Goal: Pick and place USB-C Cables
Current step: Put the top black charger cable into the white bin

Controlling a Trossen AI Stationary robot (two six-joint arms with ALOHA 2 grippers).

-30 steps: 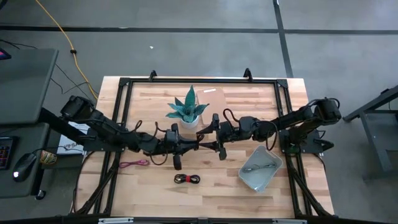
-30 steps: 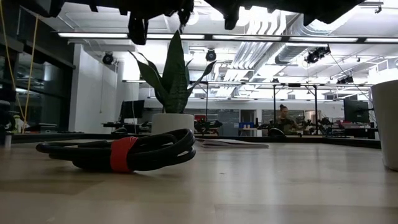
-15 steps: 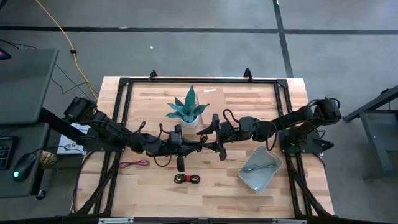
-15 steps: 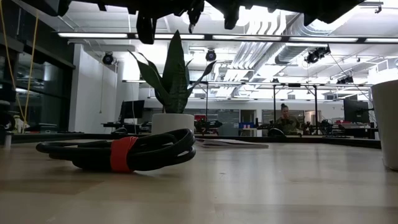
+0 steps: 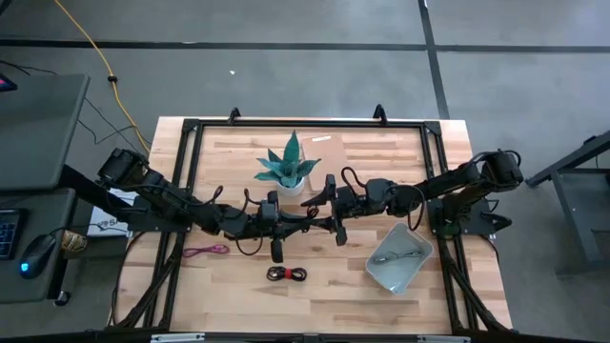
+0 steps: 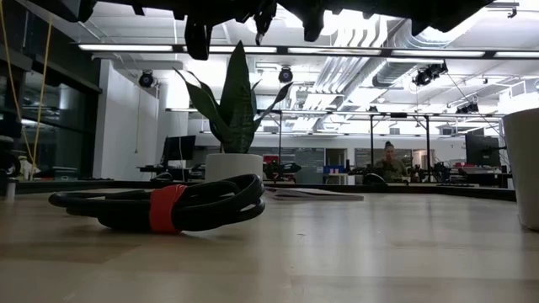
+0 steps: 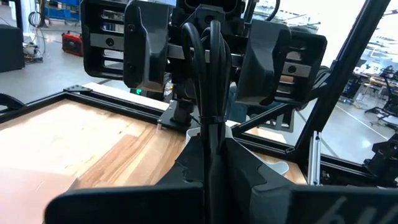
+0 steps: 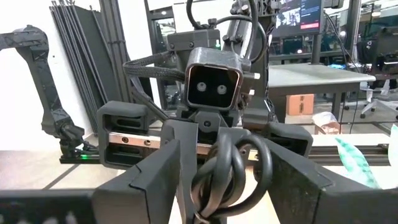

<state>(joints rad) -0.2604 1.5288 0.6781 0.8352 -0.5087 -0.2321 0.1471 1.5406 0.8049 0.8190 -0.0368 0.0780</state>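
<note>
The wooden tabletop (image 5: 367, 152) in its black frame fills most of the scene, and both arms reach in over its middle. The left arm (image 5: 172, 202) stretches in from its side and the right arm (image 5: 448, 183) from the other, so the two sets of jaws face each other nose to nose, raised above the wood.

The potted plant (image 5: 289, 170) stands just beyond the meeting jaws, toward the far edge; from table height its pot and leaves (image 6: 232, 126) rise right under the dark jaws overhead. The grey tray (image 5: 379, 270) sits on the near side of the right jaws, under that arm's forearm and closer to the tabletop's edge, with the silver-grey cable (image 5: 400, 253) lying inside it.

The left jaws are clamped together on the black cable (image 7: 208, 81), a tight upright bundle pinched between them (it is bound with a thin tie). The right jaws stand wide apart, one on each side of that same bundle's loops (image 8: 230, 165), and not pressing on it as far as I can see.

The red-and-black cable (image 5: 287, 274) lies on the wood just on the near side of the left jaws, coiled flat (image 6: 168, 206). The pink-magenta cable (image 5: 205, 251) lies well back from the left jaws, beneath that arm.
</note>
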